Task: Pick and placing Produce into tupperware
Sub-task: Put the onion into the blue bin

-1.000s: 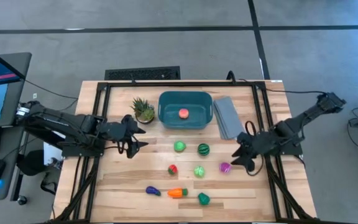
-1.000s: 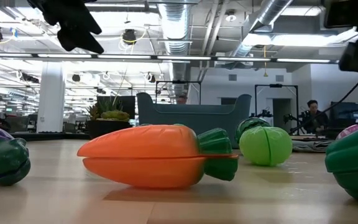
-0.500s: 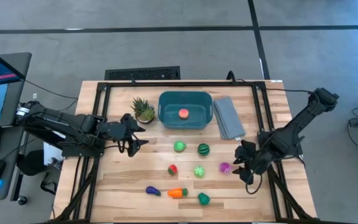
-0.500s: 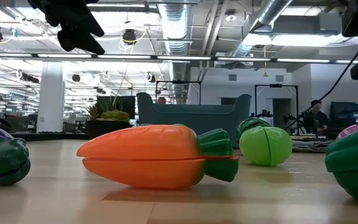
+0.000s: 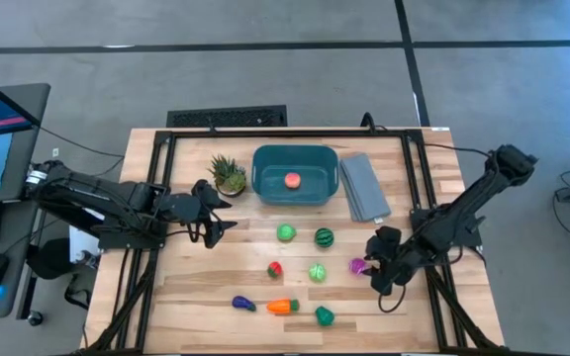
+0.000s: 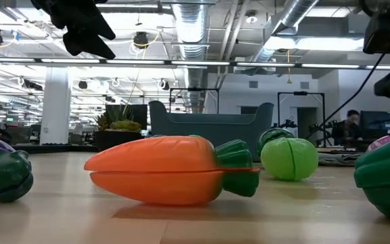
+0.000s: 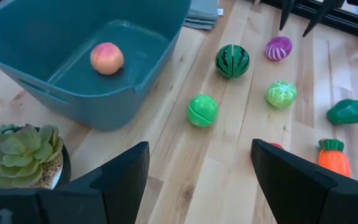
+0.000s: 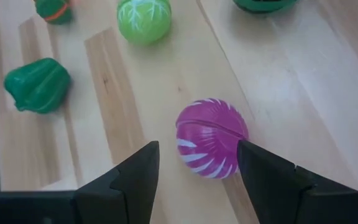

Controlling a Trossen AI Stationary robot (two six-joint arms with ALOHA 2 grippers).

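The teal tupperware (image 5: pixel 265 188) stands at the far middle of the table with a pink peach (image 5: pixel 292 180) inside. The other produce lies loose on the wood: a green ball (image 5: pixel 285 233), watermelon (image 5: pixel 324 237), strawberry (image 5: pixel 275 269), cabbage ball (image 5: pixel 317 273), eggplant (image 5: pixel 243 304), carrot (image 5: pixel 282 307), green pepper (image 5: pixel 324 315) and a magenta piece (image 8: pixel 211 138). My right gripper (image 8: pixel 197 149) is open and slants down over the magenta piece (image 5: pixel 358 265), a finger on either side, close to it. My left gripper (image 5: pixel 216 220) hangs open above the table's left part.
A spiky potted plant (image 5: pixel 229 175) stands left of the tub and a folded grey cloth right of it. Black frame rails run along the table's left and right sides. Bare wood lies between the tub and the fruit.
My right gripper has come down and moved toward the table's near edge and left, from beside the right rail to the magenta piece, tipping more steeply downward. The produce has stayed where it was.
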